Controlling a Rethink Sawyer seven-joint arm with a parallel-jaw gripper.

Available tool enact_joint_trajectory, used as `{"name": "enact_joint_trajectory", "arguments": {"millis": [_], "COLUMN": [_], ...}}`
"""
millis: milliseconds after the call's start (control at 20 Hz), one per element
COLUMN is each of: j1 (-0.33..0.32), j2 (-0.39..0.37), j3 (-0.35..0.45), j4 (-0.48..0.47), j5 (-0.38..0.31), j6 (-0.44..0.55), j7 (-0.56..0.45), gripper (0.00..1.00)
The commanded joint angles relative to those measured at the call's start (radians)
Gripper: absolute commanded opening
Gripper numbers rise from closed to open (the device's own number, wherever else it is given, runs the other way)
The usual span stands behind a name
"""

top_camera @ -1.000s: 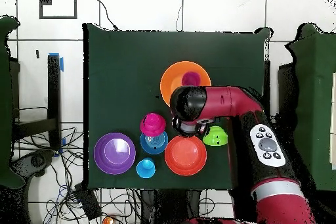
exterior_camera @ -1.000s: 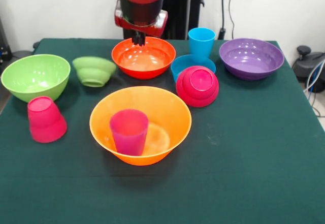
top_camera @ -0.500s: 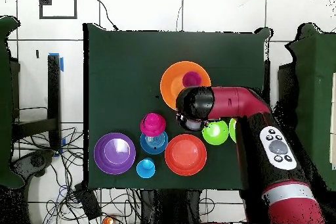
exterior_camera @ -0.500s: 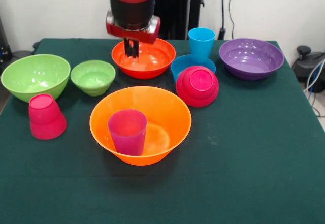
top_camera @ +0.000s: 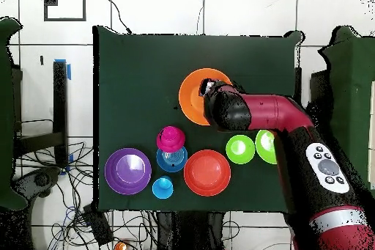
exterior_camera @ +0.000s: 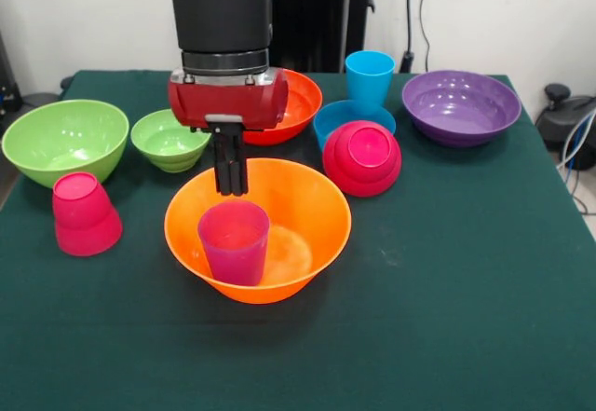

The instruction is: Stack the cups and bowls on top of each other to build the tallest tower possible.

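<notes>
Gripper (exterior_camera: 230, 185), fingers pressed together, empty, hangs just above purple-magenta plastic tumbler (exterior_camera: 234, 241) standing upright inside large orange plastic bowl (exterior_camera: 312, 208) near middle of green-covered surface (exterior_camera: 447, 280).

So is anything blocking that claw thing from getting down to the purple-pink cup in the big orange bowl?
Nothing visible does. The gripper hangs just above the purple-magenta cup, which stands upright in the large orange bowl. Only open air shows between them; the bowl's rim lies off to the sides, and the other bowls sit farther away.
</notes>
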Motion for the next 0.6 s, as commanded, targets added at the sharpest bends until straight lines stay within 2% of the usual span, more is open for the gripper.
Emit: {"name": "enact_joint_trajectory", "arguments": {"millis": [50,200,250,400,600], "j1": [0.069,0.103,0.119,0.139,0.163], "j2": [0.006,-0.005,-0.003,-0.006,0.013], "j3": [0.025,-0.007,-0.024,-0.044,-0.062], "j4": [-0.062,-0.11,-0.129,-0.145,-0.15], "j5": [0.014,0.033,0.037,0.046,0.048], "j6": [0.066,0.114,0.158,0.206,0.198], "j7": [-0.001,0.019,0.019,0.025,0.052], "gripper": [0.0,0.0,0.0,0.0,0.0]}}
